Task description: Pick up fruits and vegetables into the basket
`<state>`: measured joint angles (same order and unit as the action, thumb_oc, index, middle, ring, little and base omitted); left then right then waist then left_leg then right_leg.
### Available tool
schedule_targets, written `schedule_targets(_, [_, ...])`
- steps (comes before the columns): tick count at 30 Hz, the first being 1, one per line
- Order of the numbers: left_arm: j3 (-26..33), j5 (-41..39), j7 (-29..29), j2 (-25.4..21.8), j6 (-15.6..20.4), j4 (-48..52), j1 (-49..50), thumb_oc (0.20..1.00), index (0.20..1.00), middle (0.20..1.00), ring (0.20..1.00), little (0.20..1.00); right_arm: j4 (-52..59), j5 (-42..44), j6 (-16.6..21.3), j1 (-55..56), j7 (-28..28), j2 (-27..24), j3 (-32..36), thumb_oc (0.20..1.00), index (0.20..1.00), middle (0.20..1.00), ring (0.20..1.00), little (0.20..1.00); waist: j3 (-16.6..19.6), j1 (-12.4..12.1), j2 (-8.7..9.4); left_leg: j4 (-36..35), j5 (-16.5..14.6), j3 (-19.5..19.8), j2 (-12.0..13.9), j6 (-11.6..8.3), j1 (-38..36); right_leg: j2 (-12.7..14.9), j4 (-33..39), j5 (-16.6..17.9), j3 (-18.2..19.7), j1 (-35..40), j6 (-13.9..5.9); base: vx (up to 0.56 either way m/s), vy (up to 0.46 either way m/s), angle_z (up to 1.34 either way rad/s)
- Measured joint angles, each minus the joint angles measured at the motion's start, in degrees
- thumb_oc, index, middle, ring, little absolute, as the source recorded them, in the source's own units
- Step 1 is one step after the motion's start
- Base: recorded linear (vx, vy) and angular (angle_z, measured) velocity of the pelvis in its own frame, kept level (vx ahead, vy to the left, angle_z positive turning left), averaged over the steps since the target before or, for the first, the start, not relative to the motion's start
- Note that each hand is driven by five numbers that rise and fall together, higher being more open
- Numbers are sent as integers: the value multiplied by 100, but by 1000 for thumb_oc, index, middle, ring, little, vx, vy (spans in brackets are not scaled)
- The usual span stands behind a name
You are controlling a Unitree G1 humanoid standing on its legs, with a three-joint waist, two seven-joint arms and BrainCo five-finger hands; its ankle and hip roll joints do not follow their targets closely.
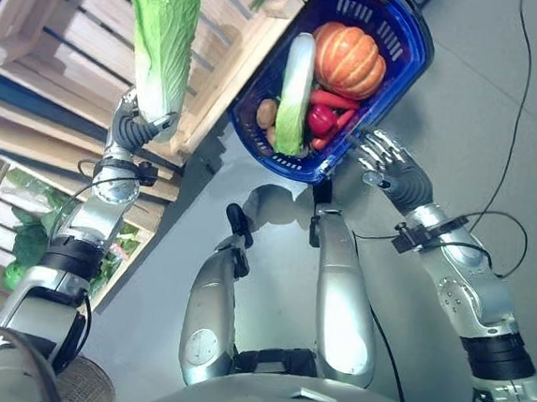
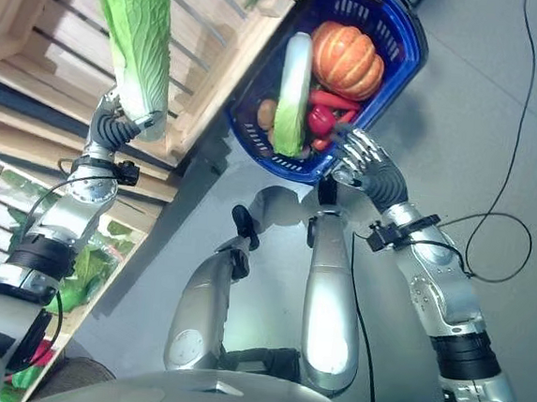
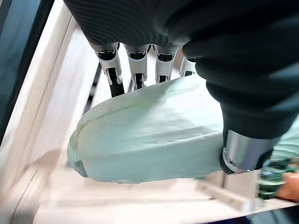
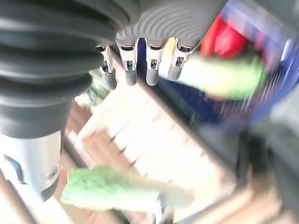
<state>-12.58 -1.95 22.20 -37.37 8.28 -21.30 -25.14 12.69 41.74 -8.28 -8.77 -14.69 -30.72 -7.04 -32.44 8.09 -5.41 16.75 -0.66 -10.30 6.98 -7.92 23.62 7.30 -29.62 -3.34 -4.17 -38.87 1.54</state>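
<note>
The left hand (image 1: 141, 126) was raised over the wooden crate (image 1: 68, 24), fingers curled round one cabbage (image 1: 164, 32). The right hand (image 1: 389, 169) hung beside the blue basket (image 1: 409, 44), fingers loosely spread, holding nothing. The basket held one pumpkin (image 1: 349, 59), one pale cabbage (image 1: 295, 95) and some red peppers (image 1: 323, 119)

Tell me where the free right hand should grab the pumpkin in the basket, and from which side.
Probably from above, right hand open, fingers spread over the pumpkin's rounded ribbed crown. It lies uppermost in the blue basket, top exposed; the long pale-green vegetable and red peppers crowd its sides. The left hand holds the napa cabbage.
</note>
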Motion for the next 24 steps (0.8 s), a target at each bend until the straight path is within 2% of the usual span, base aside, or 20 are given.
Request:
schedule_targets(3, [-2,466,-1,0,128,396,80,200,200,200,200,200,4,216,-171,-163,-86,161,-78,1000,1000,1000,1000,1000,0,-176,1,3,18,156,7,3,-32,20,67,-4,-144,174,-19,-9,-135,22])
schedule_targets(6, [-7,834,-36,1,199,739,183,200,200,200,200,200,26,207,-179,-398,-67,282,-180,1000,1000,1000,1000,1000,-1,-317,3,-7,24,281,20,-4,-131,22,149,-3,-265,386,-17,-1,-136,17])
schedule_targets(10, [-23,1117,-385,-5,331,1225,155,200,200,200,200,200,231,83,-138,-936,119,268,-522,1000,1000,1000,1000,1000,-4,-485,16,11,20,428,25,3,-249,39,247,1,-405,663,-29,28,-111,17])
schedule_targets(15, [-157,1321,-881,-8,365,1542,129,200,200,200,200,200,232,-28,-18,-1450,731,282,-679,1000,1000,1000,1000,1000,-5,-635,29,6,-1,511,18,38,-412,54,360,21,-465,934,-64,40,-76,9])
schedule_targets(24, [-615,1550,-1464,-44,273,1555,-66,200,200,200,200,200,68,-243,0,-1752,2135,281,-906,1000,1000,1000,1000,1000,-1,-670,80,10,-41,557,3,93,-622,83,583,93,-562,1336,-108,35,-42,6])
